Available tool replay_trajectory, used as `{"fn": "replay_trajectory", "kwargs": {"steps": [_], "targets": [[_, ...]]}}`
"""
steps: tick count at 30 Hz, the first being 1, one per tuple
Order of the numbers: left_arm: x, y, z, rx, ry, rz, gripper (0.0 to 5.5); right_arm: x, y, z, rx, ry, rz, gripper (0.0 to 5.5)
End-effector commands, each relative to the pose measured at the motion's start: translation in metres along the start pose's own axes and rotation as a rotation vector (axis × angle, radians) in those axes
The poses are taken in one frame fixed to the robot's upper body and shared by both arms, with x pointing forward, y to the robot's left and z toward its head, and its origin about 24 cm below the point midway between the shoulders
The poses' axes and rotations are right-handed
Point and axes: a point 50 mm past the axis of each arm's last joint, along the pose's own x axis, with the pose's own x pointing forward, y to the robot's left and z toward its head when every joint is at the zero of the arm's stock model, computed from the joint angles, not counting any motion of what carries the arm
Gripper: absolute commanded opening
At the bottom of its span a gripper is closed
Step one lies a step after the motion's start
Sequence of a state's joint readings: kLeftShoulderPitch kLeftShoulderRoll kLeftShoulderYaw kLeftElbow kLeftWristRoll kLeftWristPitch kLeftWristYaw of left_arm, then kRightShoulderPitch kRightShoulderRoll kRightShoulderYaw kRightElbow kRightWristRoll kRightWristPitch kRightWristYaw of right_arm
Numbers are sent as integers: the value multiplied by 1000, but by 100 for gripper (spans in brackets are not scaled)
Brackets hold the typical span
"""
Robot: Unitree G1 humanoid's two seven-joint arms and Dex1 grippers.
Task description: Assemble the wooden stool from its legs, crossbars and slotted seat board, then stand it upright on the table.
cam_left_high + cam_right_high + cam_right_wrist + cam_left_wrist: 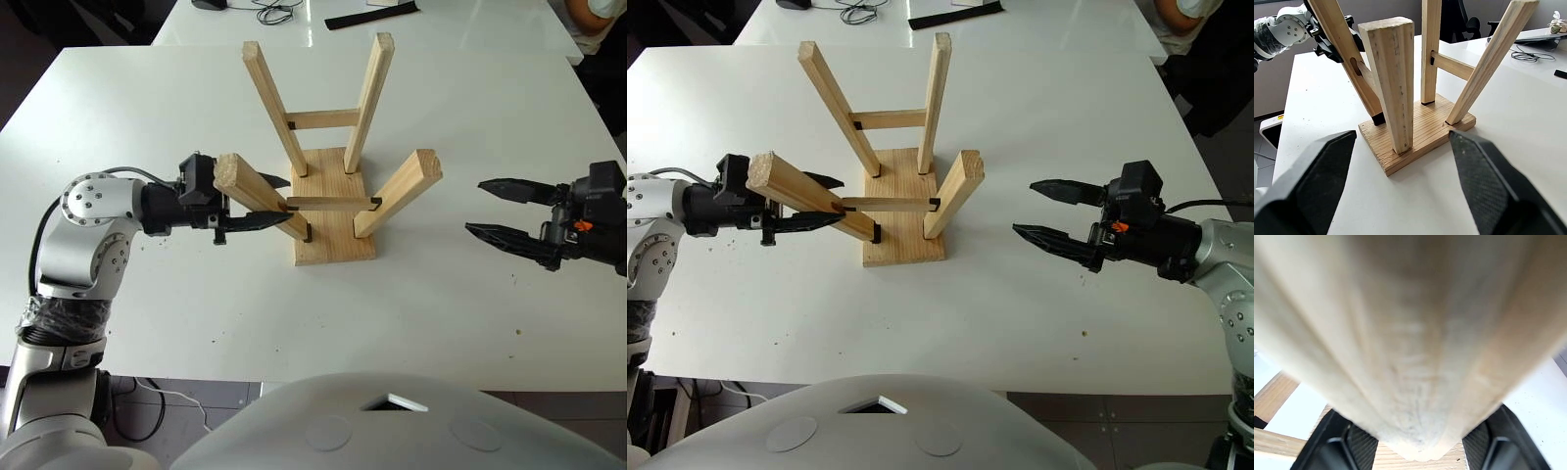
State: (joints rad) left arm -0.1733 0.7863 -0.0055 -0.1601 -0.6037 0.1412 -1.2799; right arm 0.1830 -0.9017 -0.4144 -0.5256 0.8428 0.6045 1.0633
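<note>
Pale wooden stool leg [1410, 333], likely stiff and light, sits clamped in my left pincer [290, 200]; right pincer [474, 206], open, suits the opposite leg [397, 193] midway.

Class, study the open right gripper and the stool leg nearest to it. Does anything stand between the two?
Nothing visible does. Only bare table lies between the right gripper and the near-right leg. The left gripper clasps the near-left leg on the other side.
</note>
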Motion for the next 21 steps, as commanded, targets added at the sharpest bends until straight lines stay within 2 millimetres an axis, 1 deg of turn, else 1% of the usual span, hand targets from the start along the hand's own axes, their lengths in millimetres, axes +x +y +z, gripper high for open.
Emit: {"fn": "replay_trajectory", "kwargs": {"steps": [1, 3, 7, 13, 16, 18, 21], "targets": [[0, -5, -28, -92, 114, 33, 205, 2, 2, 0, -14, 4, 6, 349], [2, -5, -32, -98, 125, 29, 205, 3, 3, 0, -15, 4, 7, 349], [4, -5, -33, -100, 128, 12, 205, 4, 4, 3, -23, -12, 13, 349], [7, -1, -34, -101, 142, 10, 205, 13, 13, 27, -42, -151, 61, 349], [9, 4, -35, -99, 151, 32, 205, 25, 18, 44, -62, -244, 68, 349], [13, 6, -32, -106, 130, 49, 205, 39, 21, 58, -71, -336, 37, 349], [22, 6, -25, -108, 111, 57, 205, 59, 30, 74, -70, -424, 16, 349]]}}
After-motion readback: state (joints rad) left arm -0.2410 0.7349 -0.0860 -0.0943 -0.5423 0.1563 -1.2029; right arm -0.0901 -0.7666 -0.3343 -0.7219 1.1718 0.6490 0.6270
